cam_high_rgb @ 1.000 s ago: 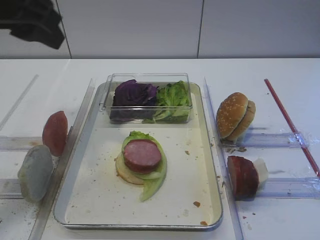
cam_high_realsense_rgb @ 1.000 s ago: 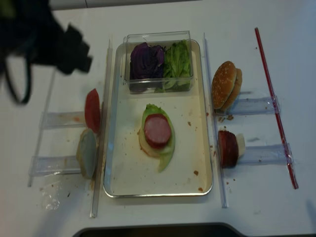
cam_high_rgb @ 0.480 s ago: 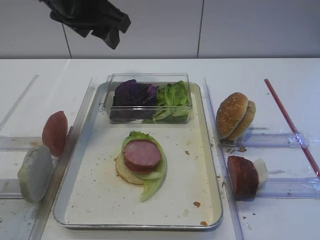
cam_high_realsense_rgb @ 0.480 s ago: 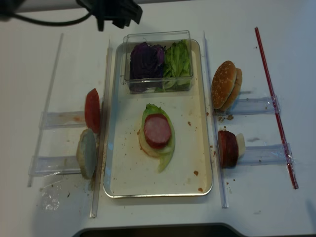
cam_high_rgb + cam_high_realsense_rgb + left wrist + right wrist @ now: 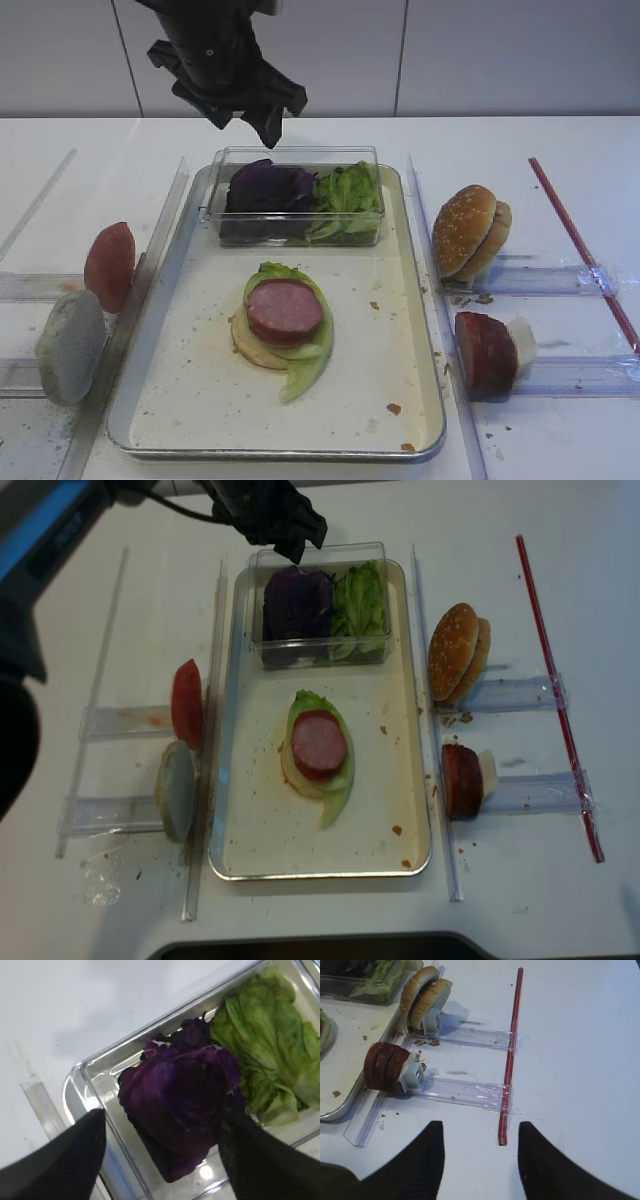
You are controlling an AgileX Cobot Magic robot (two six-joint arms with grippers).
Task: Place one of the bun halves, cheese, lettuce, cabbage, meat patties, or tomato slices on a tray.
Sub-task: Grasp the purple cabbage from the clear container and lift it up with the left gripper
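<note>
My left gripper [image 5: 247,125] [image 5: 290,548] hangs open above the back left corner of the clear box [image 5: 297,154]. In the left wrist view its fingertips [image 5: 162,1125] stand wide to either side of the dark purple cabbage [image 5: 180,1095] [image 5: 265,188], with nothing held. Green lettuce [image 5: 346,195] [image 5: 265,1050] fills the box's right half. The box stands at the far end of the silver tray [image 5: 200,400] [image 5: 260,830]. Mid-tray lies a bun half with lettuce and a meat patty [image 5: 284,308] on top. My right gripper [image 5: 480,1130] is open over bare table.
Right of the tray, clear holders carry bun halves [image 5: 468,230] [image 5: 425,997] and meat patties [image 5: 485,352] [image 5: 385,1067]. On the left stand a tomato slice [image 5: 110,265] and a pale grey disc [image 5: 70,345]. A red strip [image 5: 580,245] [image 5: 512,1050] lies at far right.
My left arm has swung from the upper left corner rightward and down, and now hangs over the box's cabbage side. Nothing on the table moved.
</note>
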